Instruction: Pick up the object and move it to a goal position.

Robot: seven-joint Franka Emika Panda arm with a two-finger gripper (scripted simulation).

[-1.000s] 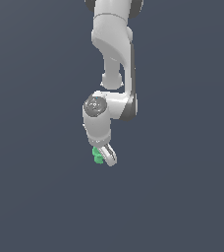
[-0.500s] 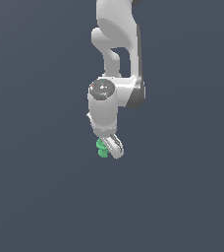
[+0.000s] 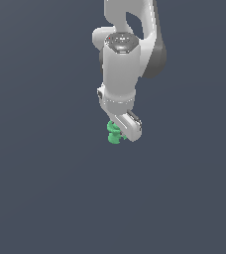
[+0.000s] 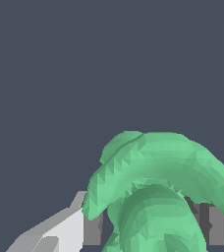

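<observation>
The object (image 3: 113, 134) is a small bright green knobbly piece with curled lobes, hanging at the tip of the white arm in the exterior view. My gripper (image 3: 121, 133) is shut on the object, whose lobes stick out toward the exterior view's left of the white fingers (image 3: 130, 128). In the wrist view the object (image 4: 158, 192) fills the lower half, pinched between a white finger (image 4: 70, 229) and a grey pad (image 4: 216, 225). Its lower part is cut off by the frame edge.
A plain dark grey surface (image 3: 45, 188) fills the background in both views. The arm's white body (image 3: 122, 64) stands above the gripper.
The arm has swung toward the exterior view's right and upward, carrying the object with it; the gripper stays shut on it.
</observation>
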